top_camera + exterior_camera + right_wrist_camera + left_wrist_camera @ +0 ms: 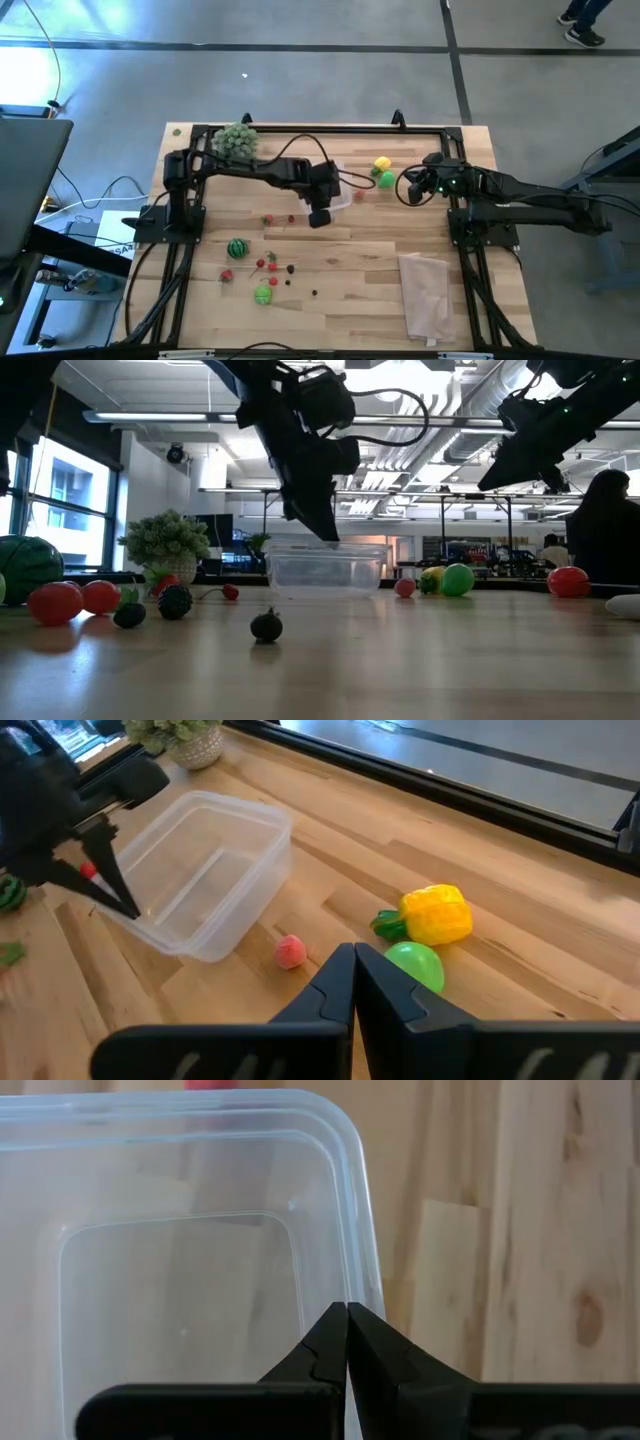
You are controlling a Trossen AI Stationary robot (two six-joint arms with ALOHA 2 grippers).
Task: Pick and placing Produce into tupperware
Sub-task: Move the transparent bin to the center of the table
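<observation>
The wooden table point(350, 280) carries a folded beige cloth point(425, 293) near its front right corner and a bushy pale-green plant point(236, 140) at the back left. The left arm reaches across to mid-table, its left gripper point(347, 1312) with fingers pressed together, tips poised at the rim of the clear tupperware point(200, 870), which looks empty; whether the tips actually touch the rim is hard to judge. The right arm waits off to the right, its right gripper point(354, 952) also pressed together and holding nothing, hovering above the yellow fruit point(436, 915) and green ball point(415, 964), which lie just beside each other right of the container. A small pink fruit point(290, 951) sits close to the tupperware's wall. A dark-striped green ball point(237, 248), red pieces point(76, 601) and tiny dark berries point(266, 625) lie scattered toward the front left.
</observation>
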